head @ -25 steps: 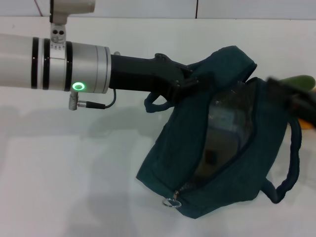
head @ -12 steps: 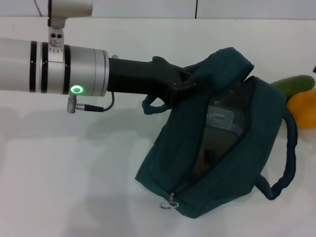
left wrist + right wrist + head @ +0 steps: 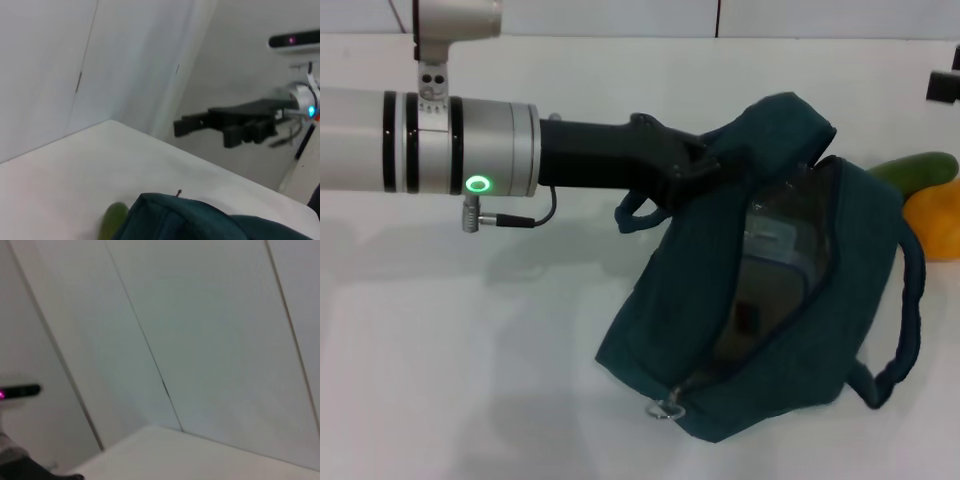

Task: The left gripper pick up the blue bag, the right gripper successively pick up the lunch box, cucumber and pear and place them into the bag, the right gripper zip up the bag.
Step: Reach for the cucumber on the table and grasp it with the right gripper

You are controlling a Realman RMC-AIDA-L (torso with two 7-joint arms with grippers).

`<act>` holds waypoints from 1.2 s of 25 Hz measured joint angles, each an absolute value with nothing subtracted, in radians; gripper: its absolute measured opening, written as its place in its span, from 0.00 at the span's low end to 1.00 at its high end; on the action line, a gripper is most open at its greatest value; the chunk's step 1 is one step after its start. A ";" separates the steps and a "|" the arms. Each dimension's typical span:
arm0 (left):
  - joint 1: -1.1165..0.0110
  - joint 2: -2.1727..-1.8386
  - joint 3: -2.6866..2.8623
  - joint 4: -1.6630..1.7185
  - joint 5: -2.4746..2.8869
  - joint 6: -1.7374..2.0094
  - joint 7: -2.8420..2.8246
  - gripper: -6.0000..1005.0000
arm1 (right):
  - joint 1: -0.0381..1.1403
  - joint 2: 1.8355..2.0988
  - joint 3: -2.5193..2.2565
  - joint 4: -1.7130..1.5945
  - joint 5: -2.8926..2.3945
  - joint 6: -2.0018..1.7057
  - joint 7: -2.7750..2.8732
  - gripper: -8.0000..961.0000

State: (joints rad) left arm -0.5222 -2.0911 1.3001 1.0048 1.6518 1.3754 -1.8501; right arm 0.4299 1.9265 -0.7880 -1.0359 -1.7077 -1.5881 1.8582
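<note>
Work surface: smooth white tabletop (image 3: 470, 380), matte, running to the back wall.
Back wall: pale grey panelled wall (image 3: 620, 15) with a dark vertical seam (image 3: 718, 17).
Left wrist view: same wall panels (image 3: 140, 65), meeting the tabletop's edge.

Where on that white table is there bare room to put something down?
Bare table lies to the blue bag's left, below the left gripper, and beyond the bag toward the wall. It is crowded at the bag's right, where the cucumber and pear lie.
</note>
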 joint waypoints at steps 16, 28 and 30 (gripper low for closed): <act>-0.523 -2.091 1.297 0.878 1.453 1.289 -1.708 0.06 | 0.778 1.796 -0.868 -1.046 -2.389 -1.630 1.965 0.92; -0.523 -2.090 1.297 0.874 1.448 1.280 -1.710 0.06 | 0.837 1.862 -1.030 -0.964 -2.561 -1.503 1.965 0.92; -0.523 -2.090 1.297 0.874 1.448 1.280 -1.710 0.06 | 0.840 1.890 -1.044 -0.974 -2.603 -1.483 1.965 0.92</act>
